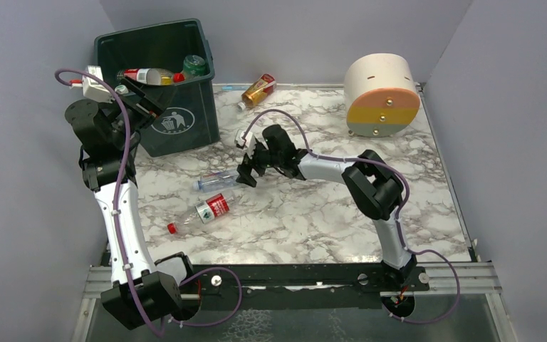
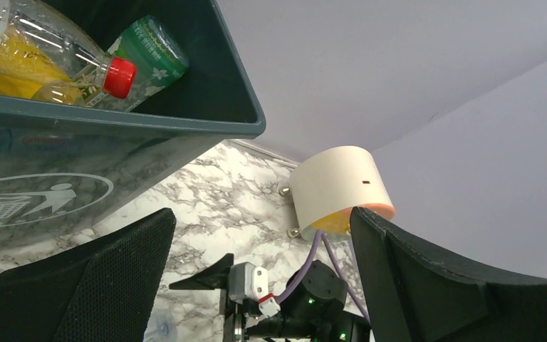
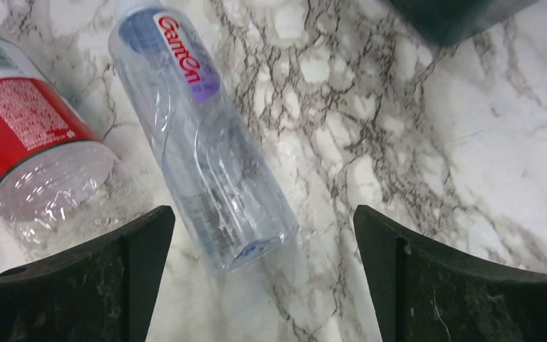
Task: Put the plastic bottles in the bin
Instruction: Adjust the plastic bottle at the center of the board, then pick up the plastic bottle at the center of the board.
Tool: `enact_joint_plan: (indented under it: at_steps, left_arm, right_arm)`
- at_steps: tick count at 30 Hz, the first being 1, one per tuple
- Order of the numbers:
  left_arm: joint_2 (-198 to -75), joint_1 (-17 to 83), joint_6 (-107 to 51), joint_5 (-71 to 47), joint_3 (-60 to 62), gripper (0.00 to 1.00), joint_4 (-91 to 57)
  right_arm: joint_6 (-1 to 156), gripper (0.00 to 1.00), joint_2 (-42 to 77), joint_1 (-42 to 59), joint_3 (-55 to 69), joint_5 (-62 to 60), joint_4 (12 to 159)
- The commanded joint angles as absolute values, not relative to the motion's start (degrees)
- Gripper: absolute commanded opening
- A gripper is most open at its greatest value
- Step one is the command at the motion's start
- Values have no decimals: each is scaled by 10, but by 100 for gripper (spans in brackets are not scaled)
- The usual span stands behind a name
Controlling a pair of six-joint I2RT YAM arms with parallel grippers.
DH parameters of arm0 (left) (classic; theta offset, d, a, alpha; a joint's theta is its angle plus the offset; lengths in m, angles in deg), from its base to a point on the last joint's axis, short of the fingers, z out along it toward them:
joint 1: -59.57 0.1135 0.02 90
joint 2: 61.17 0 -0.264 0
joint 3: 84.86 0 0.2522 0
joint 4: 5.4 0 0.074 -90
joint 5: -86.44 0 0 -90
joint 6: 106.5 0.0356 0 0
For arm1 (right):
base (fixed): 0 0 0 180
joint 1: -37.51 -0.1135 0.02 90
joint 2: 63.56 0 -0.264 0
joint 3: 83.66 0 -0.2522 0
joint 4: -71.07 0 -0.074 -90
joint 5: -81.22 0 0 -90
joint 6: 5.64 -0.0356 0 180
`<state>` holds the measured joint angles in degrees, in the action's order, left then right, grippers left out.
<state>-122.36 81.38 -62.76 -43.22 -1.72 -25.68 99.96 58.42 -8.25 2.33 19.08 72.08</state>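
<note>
The dark green bin (image 1: 178, 121) stands at the far left with bottles inside: a yellow one with a red cap (image 2: 39, 68) and a green one (image 2: 149, 53). My left gripper (image 1: 142, 103) is open and empty at the bin's front rim. On the table lie a clear blue-label bottle (image 1: 214, 181), a clear red-label bottle (image 1: 203, 211) and an amber bottle (image 1: 258, 90). My right gripper (image 1: 251, 165) is open just right of the blue-label bottle (image 3: 199, 135), whose base lies between its fingers (image 3: 463, 285). The red-label bottle (image 3: 28, 149) lies to the left.
A big cream cylinder (image 1: 381, 96) with a yellow, pink and grey face lies at the far right by the back wall; it also shows in the left wrist view (image 2: 338, 189). Grey walls close in the marble table (image 1: 327, 221) on three sides.
</note>
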Motion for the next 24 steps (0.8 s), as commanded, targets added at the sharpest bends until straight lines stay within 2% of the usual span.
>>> enact_joint_plan:
  at_steps: [1, 13, 24]
  left_arm:
    - [-1214, 817, -630, -451, -19, 99, -244]
    - [-1194, 817, -626, -466, -33, 99, -273]
    - [-1171, 817, -633, -472, -54, 99, -281]
  right_arm:
    - [1037, 100, 609, -86, -18, 197, 719]
    - [1079, 100, 657, -86, -99, 317, 788]
    - [1094, 97, 702, -86, -136, 341, 844]
